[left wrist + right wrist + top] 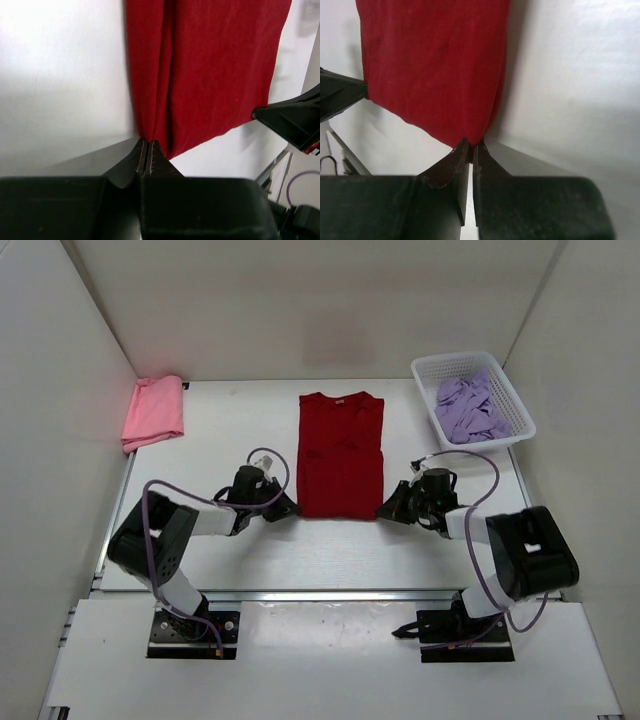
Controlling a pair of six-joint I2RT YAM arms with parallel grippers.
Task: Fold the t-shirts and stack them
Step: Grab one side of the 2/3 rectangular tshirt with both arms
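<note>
Left hand [148, 150] pinched shut on the red shirt's [340, 455] near-left hem corner, right hand [472, 146] shut on the near-right one. The shirt lies mid-table [230, 420], sides tucked in, and looks half folded. The pink shirt [153, 412] sits folded far left, and the purple shirt [470, 408] lies crumpled in the basket [520, 425]. Both arms are low, angled inward.

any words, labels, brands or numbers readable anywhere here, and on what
None can be read in any view.
red shirt: plain, no print or tag showing.
pink shirt: plain.
purple shirt: crumpled, no text showing.
basket: plain white mesh, no label showing.
</note>
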